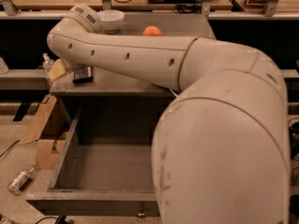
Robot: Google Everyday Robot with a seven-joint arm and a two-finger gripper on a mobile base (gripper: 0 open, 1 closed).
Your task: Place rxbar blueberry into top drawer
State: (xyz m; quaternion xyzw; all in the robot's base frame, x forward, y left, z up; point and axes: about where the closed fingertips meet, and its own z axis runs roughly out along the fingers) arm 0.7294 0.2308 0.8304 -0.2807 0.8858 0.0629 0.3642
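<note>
From my seat the arm [140, 55] fills most of the view, reaching across the grey table [117, 85] from the right towards its left edge. The gripper [58, 70] sits low at that left edge, near the front left corner, mostly tucked behind the wrist. I cannot tell whether the claw is wide, narrow or holding anything.

The top drawer [88, 202] is pulled well out below the table's front edge, with its small round knob [140, 213] at the bottom of the front panel. The part of its floor I can see is bare grey, and the arm hides the right side. A white bowl [112, 20] stands near the back edge. I cannot see into it. An orange round thing [152, 31] lies on the top to its right.

The rxbar blueberry [83, 75] lies flat on the tabletop near the front left corner, just right of the gripper and just under the arm, not in the drawer. Its long axis seems to run roughly from front to back.
</note>
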